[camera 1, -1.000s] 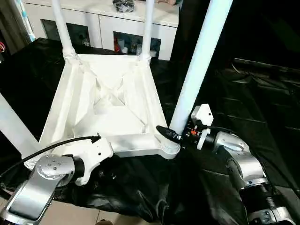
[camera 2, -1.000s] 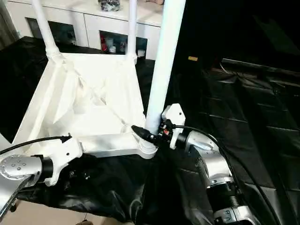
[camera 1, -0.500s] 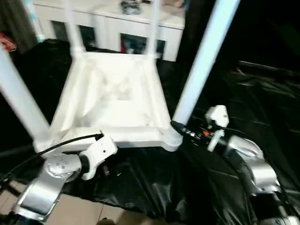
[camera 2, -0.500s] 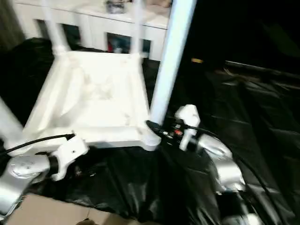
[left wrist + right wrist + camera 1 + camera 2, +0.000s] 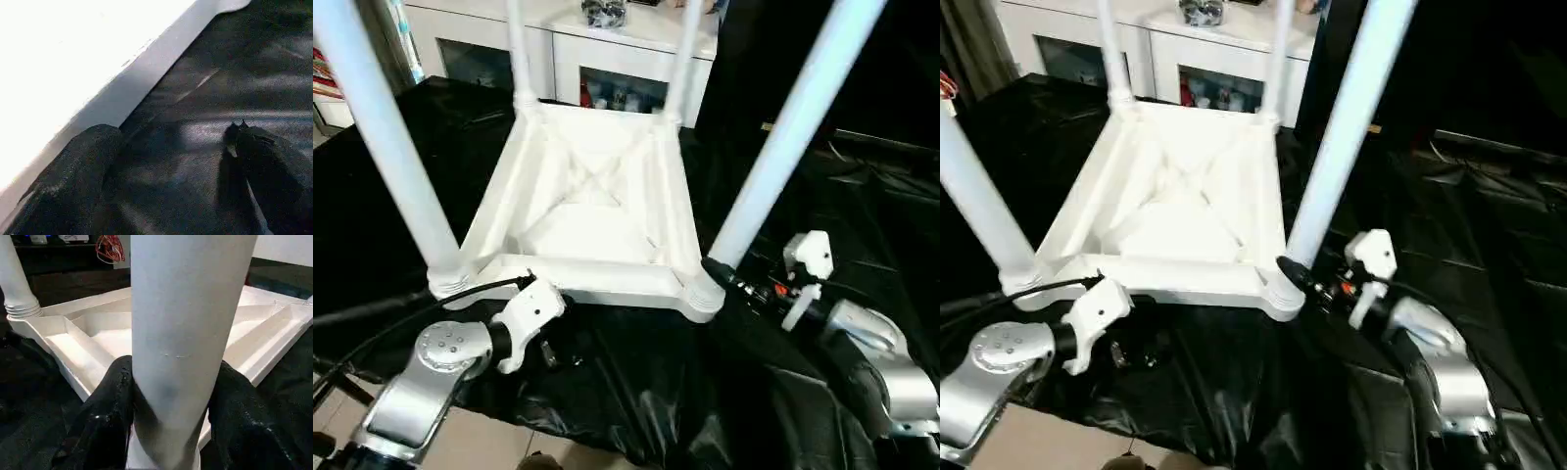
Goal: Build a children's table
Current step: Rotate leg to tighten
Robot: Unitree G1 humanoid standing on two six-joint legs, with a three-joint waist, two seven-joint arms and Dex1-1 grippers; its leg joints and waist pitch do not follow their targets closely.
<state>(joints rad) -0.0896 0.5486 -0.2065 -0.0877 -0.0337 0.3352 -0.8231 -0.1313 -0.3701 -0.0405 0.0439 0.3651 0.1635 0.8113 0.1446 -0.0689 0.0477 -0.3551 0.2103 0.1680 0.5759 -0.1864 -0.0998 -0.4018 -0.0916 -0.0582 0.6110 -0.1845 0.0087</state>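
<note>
Lying upside down on a surface draped in black sheeting (image 5: 636, 392), the children's table (image 5: 592, 211) is seen with its ribbed underside facing up and four white legs standing upright in the round corner sockets. The near-right leg (image 5: 783, 147) is clasped low down, just above its socket (image 5: 703, 294), by the right gripper (image 5: 168, 396); its two black fingers (image 5: 110, 406) are pressed against either side of the tube, as is shown in the right wrist view. The left gripper (image 5: 171, 171) is held wide open with nothing between its fingers; it is placed at the near edge of the tabletop, close to the near-left corner and its leg (image 5: 391, 147), and in its wrist view one finger is seen just beside the white rim while the other hangs over the black sheeting. The two far legs (image 5: 519, 49) are set at the far corners. Behind the tabletop, a white cabinet (image 5: 636, 39) with glass doors is placed, with small items seen behind the glass and a dark object resting on top.
</note>
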